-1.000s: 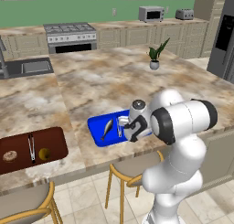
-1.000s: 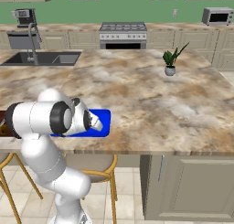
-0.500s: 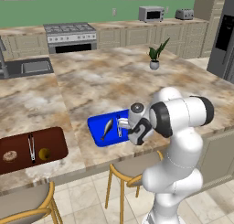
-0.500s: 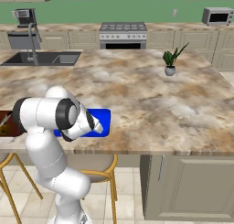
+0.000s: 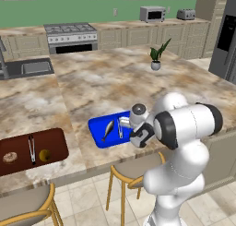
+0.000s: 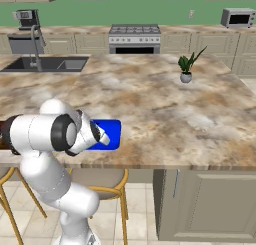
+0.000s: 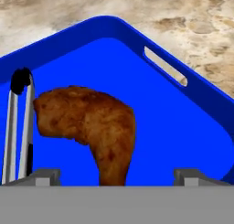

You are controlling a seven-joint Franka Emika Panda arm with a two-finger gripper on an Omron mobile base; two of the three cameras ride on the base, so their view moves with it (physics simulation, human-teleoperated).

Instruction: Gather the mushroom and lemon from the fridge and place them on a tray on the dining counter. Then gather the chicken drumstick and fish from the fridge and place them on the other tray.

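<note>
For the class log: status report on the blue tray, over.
Gripper open, over the blue tray. Chicken drumstick lying in the tray between the fingertips, released. Fish and tongs also in the tray. Nothing blocking.

The tray at the frame's centre is saturated blue, and the chicken drumstick on it is mottled reddish brown. Beside it at the left edge, the tongs are silver-grey with a black tip. On the blue tray in the left base view the fish is grey-olive. The counter is marbled tan, cream and brown. At lower left the second tray is dark reddish brown, carrying a yellow-olive lemon and a pale beige mushroom. The back wall is green
</note>
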